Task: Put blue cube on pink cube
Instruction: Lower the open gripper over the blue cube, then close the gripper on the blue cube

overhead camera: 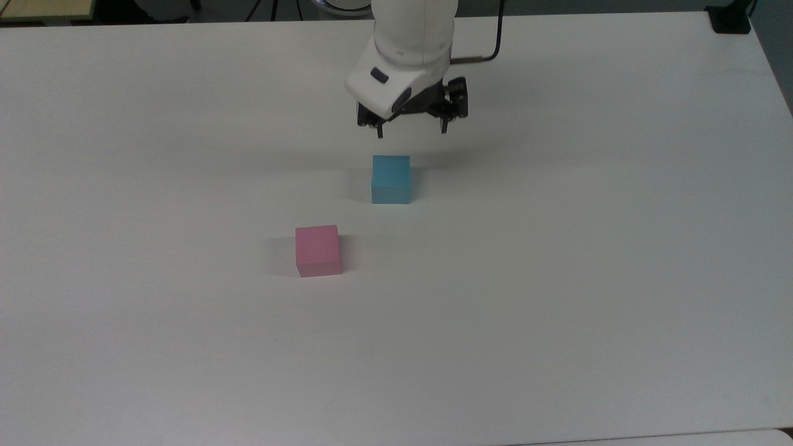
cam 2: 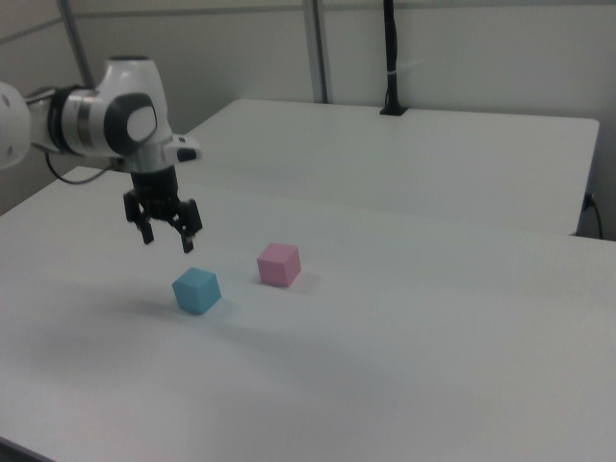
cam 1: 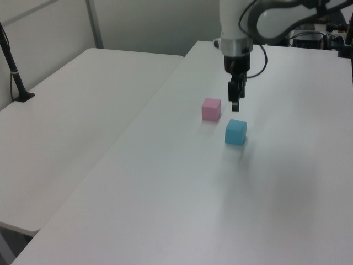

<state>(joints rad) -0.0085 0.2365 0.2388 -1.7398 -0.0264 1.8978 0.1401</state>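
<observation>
We see a glossy white arm [overhead camera: 414,37] with rounded casings and grey joint bands, a thin black cable [overhead camera: 497,38] beside its wrist, ending in a black two-fingered gripper [overhead camera: 411,129].

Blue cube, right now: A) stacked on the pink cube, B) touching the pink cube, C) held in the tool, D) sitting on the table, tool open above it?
D. The blue cube sits on the table, apart from the pink cube, and the tool hangs over it, fingers spread and holding nothing.
</observation>
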